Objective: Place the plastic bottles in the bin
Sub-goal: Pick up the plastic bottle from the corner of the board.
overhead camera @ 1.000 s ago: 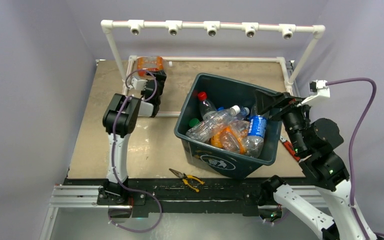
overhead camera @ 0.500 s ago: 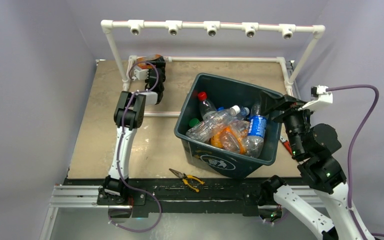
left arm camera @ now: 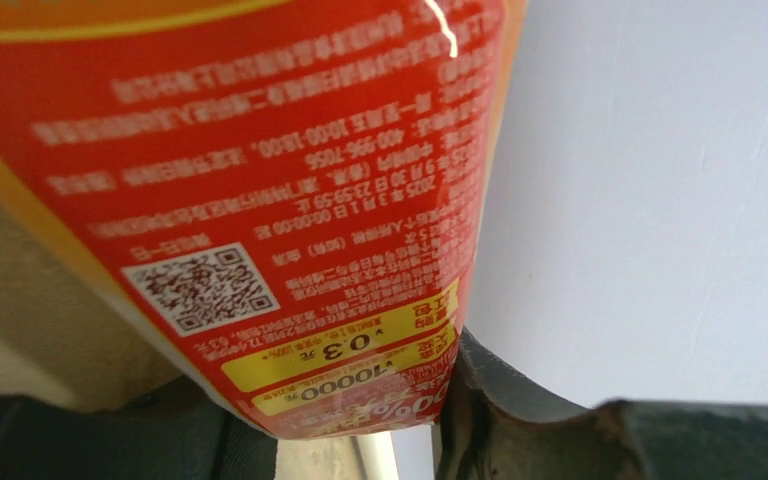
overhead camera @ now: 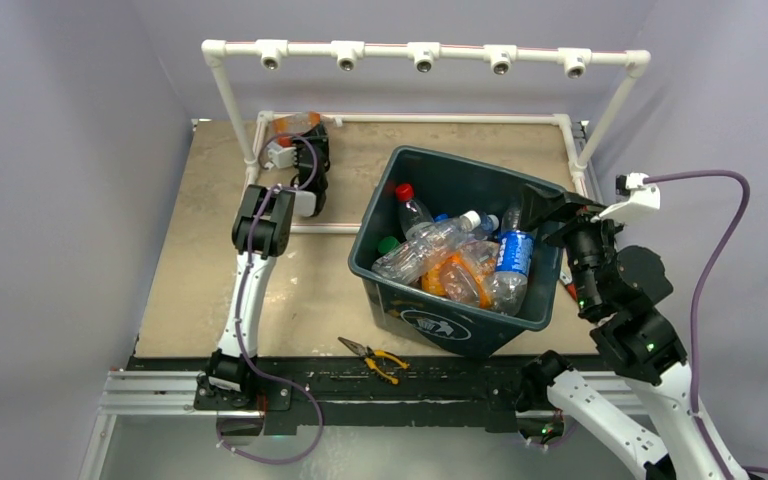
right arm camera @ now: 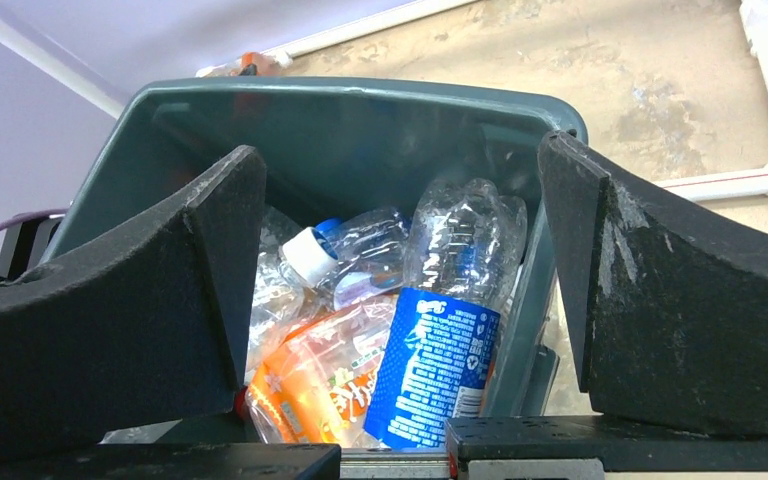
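Orange plastic bottle with red label (overhead camera: 295, 122) at the table's 11 o'clock corner, lying roughly 9-to-3, crosswise between the jaws of the left gripper (overhead camera: 302, 140); far nearer the left arm. In the left wrist view, label filling the gap, one finger (left arm camera: 520, 425) against its edge; clamped firm or not, cannot tell. From above and in the right wrist view: dark teal rectangular plastic bin (overhead camera: 440, 156) toward 4 o'clock. Right gripper (right arm camera: 400, 160) spread wide, empty, over the bin's 3 o'clock rim.

Yellow-handled pliers (overhead camera: 375, 359) at the table's near edge, beige tabletop (overhead camera: 200, 270), white pipe frame (overhead camera: 420, 52) overhead
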